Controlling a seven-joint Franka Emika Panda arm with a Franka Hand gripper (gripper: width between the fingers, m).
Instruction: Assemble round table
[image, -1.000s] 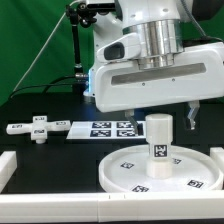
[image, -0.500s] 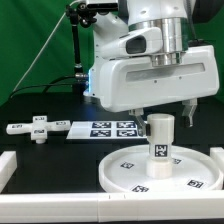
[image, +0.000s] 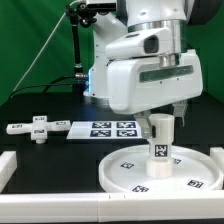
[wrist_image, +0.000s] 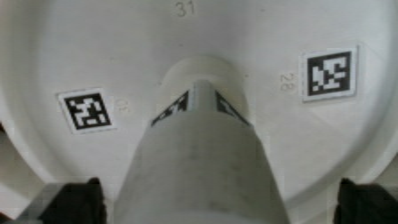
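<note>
In the exterior view, the large rimmed round disc (image: 190, 172) lies flat on the black counter (image: 40, 105), close to its front edge and toward the exterior view's right. The short cylindrical post (image: 160, 140) stands upright on the disc, near its middle. The hand (image: 163, 110) hangs directly above the post's top. Both fingers show here, one on each side of the post, so this view tells that the hand is open. The flat cross-shaped piece (image: 38, 128) lies toward the exterior view's left edge of the counter, with the marker board (image: 110, 128) just beside it. A white rail (image: 50, 206) runs along the front edge.

In the wrist view, the post (wrist_image: 205, 140) rises between the two dark fingertips (wrist_image: 80, 200). The hand (wrist_image: 222, 200) is spread wide, with a gap on each side, and grips nothing. The disc (wrist_image: 196, 40) lies beneath, showing two square tags (wrist_image: 329, 75).
</note>
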